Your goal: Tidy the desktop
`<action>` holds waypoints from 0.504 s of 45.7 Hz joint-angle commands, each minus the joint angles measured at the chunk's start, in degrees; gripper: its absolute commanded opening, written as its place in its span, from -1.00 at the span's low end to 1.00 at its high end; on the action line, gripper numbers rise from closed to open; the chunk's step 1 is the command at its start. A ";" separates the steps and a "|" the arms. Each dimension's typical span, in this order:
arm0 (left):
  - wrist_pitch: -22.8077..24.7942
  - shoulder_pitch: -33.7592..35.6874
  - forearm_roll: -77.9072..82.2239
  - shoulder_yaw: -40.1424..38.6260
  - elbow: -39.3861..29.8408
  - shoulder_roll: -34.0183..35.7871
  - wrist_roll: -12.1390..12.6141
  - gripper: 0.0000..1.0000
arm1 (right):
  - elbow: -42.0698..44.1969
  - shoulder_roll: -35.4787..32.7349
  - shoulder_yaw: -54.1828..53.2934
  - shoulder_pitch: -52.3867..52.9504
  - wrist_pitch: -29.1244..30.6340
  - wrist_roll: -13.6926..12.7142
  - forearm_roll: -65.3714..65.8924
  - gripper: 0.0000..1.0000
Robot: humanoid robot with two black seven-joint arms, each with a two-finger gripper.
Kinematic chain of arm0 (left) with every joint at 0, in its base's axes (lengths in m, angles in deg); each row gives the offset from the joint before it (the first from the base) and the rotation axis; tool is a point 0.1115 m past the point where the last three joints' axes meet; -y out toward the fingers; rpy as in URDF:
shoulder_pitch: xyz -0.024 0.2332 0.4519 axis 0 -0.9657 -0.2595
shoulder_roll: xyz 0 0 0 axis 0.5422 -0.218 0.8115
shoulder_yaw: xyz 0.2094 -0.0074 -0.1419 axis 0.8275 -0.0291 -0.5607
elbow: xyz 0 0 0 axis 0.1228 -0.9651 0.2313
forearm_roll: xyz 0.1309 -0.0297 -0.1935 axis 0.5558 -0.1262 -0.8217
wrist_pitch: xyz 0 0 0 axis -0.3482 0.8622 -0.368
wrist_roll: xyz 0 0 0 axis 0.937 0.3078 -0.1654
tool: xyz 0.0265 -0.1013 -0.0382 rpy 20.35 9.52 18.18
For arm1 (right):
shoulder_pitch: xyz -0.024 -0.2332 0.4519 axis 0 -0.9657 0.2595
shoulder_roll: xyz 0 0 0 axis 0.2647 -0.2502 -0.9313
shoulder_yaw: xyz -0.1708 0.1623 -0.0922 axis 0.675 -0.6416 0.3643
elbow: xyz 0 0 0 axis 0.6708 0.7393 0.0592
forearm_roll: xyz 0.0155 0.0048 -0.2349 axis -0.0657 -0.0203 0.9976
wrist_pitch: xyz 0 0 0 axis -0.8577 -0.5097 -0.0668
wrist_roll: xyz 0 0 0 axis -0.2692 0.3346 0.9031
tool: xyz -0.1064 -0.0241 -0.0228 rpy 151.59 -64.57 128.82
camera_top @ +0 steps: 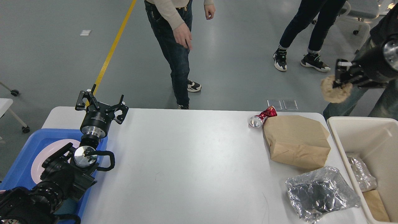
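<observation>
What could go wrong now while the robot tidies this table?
1. The right gripper holds a crumpled paper wad beyond the beige bin; released here, it would probably land on the floor.
2. The crushed can lies near the desktop far edge and might roll off if nudged.
3. A person stands near that edge, within possible arm reach.

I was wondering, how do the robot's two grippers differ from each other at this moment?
The left gripper is open and holds nothing, while the right gripper is shut on a crumpled tan wad. The left gripper hangs above the desktop's near-left part, beside the blue tray; the right gripper is raised above the desktop's right side, near the beige bin. Both are black and two-fingered.
</observation>
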 commanded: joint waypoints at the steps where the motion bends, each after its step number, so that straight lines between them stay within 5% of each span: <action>1: 0.00 0.00 0.00 -0.07 -0.03 0.00 0.00 0.93 | 8.71 -3.10 -0.45 -13.75 -5.87 0.01 -0.14 -1.00; 15: 0.00 0.00 0.00 -0.06 -0.03 0.00 0.00 0.93 | 14.25 -3.81 -2.65 -39.77 -27.50 0.36 -0.23 -1.00; 17: 0.00 0.00 0.00 0.02 -0.03 0.00 0.00 0.93 | 16.45 -3.37 -3.00 -42.59 -28.38 0.45 -0.32 -0.50; 20: 0.00 0.00 0.00 0.02 -0.03 0.00 0.00 0.93 | 21.36 -1.97 -3.53 -46.72 -29.35 0.53 -0.75 0.74; 21: 0.00 0.00 0.00 0.02 -0.03 0.00 0.00 0.93 | 23.21 -1.00 -3.79 -47.95 -29.61 0.62 -0.84 1.00; 23: 0.00 0.00 0.00 0.02 -0.03 0.00 0.00 0.93 | 25.76 1.02 -4.14 -50.50 -29.62 0.62 -0.93 1.00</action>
